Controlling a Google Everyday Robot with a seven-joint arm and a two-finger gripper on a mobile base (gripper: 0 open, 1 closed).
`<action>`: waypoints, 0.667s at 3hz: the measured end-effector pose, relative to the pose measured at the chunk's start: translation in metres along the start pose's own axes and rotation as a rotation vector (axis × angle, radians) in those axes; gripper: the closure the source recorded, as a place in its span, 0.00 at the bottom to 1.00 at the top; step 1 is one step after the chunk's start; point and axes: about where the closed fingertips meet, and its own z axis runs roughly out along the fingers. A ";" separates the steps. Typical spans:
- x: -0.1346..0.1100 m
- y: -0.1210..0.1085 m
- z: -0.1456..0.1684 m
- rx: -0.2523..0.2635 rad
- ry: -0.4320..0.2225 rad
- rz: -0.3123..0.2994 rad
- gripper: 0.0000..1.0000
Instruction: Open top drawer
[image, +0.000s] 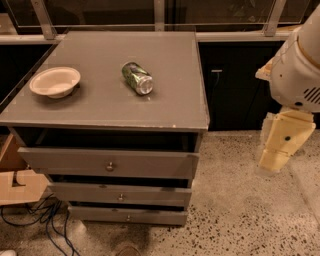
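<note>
1. Camera view, middle of the frame: a grey cabinet (165, 107) stands on a speckled floor (240, 215), its flat top filling the upper centre.
2. The top drawer (65, 159) runs across the centre-left of the frame just under the cabinet top. Its front is the tallest of the three, with a small round knob (110, 166) at its middle. A dark gap shows between the cabinet top and the upper edge of the drawer front.
3. Below it sit the middle drawer (150, 195) and then the bottom drawer (155, 217), each a little narrower than the one above.
4. On the cabinet top, toward the left, rests a pale bowl (55, 81), upright. A green can (137, 77) lies on its side near the centre, well apart from the bowl.
5. The gripper (274, 160) hangs at the right edge of the frame, below the rounded white body of the arm (295, 75). It is above the floor, well apart from the cabinet and touching nothing. It is open.
6. At the lower left, a cardboard box (17, 182) sits beside the cabinet, with dark cables (45, 220) on the floor in front of it.
</note>
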 end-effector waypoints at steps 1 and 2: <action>-0.005 0.023 0.015 -0.036 0.004 -0.026 0.00; -0.026 0.068 0.077 -0.124 0.016 -0.103 0.00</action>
